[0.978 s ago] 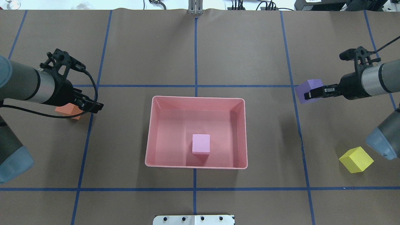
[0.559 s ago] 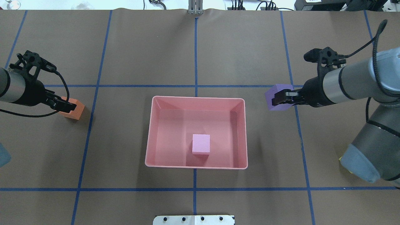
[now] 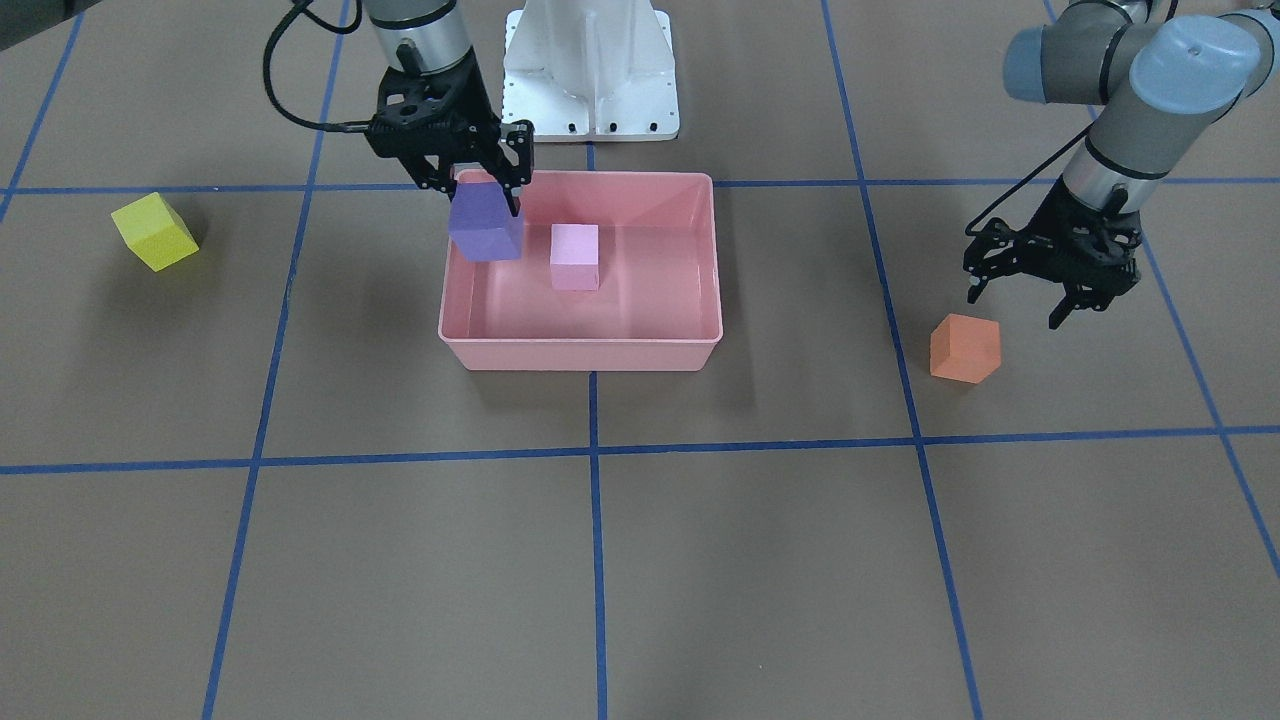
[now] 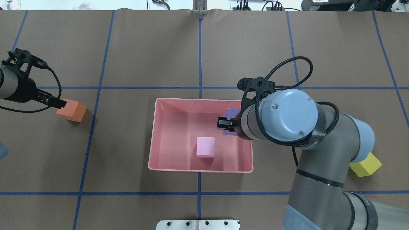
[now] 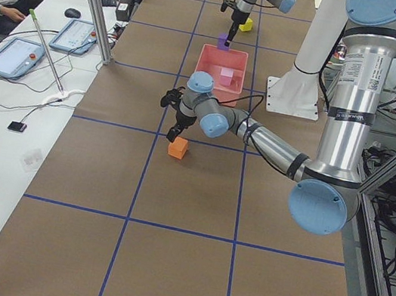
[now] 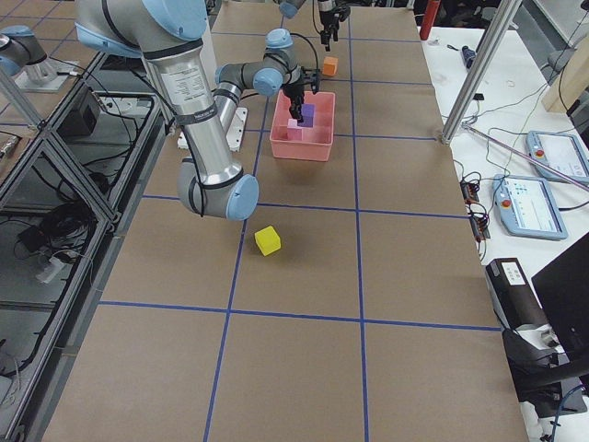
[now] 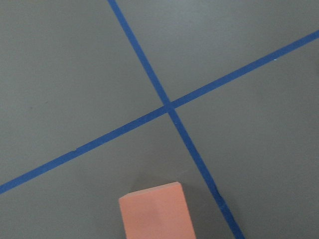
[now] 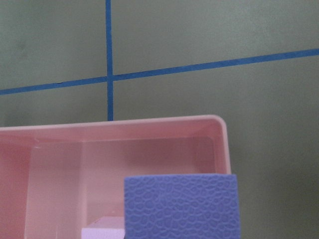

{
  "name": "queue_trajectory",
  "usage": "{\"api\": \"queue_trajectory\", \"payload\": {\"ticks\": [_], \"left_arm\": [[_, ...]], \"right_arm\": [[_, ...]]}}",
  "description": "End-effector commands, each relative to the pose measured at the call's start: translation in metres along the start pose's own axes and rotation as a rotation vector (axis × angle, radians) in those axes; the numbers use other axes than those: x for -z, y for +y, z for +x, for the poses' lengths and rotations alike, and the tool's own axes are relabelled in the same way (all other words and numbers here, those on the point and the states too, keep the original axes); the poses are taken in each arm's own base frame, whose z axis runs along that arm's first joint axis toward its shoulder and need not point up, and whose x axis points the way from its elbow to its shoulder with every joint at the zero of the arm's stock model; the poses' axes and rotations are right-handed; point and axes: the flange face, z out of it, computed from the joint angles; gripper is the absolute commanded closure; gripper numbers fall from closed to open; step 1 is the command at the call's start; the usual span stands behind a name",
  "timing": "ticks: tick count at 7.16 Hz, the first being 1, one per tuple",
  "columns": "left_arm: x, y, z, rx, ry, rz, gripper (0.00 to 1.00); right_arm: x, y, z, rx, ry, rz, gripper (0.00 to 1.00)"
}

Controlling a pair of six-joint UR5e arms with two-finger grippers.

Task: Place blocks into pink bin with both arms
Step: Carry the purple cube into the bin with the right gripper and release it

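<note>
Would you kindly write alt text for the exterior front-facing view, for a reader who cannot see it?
The right gripper holds the purple block above the pink bin, where a light pink block sits. The left gripper, open, hovers near the orange block; the yellow block lies far aside.

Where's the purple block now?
Front-facing view: the purple block hangs in the right gripper over the pink bin's view-left end, beside the light pink block.

Light pink cube (image 4: pixel 205 147) in pink bin (image 4: pixel 154 143); purple cube (image 3: pixel 484 230) held over it; orange cube (image 3: pixel 964 348), yellow cube (image 3: pixel 154 232) outside
</note>
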Motion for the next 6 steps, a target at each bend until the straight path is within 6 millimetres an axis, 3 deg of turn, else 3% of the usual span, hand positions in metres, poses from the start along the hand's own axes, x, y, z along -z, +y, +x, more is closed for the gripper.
{"api": "queue_trajectory", "payload": {"ticks": [1, 5, 6], "left_arm": [[-0.002, -0.002, 0.0, 0.048, -0.001, 0.001, 0.0], [-0.04, 0.0, -0.015, 0.216, -0.028, 0.009, 0.0], [-0.054, -0.009, -0.013, 0.224, -0.013, 0.023, 0.0]], "right_arm": [[-0.004, 0.025, -0.02, 0.011, 0.02, 0.041, 0.01], [0.04, -0.092, 0.036, 0.143, 0.018, 0.055, 0.0], [0.046, -0.1, 0.051, 0.193, 0.016, 0.047, 0.0]]}}
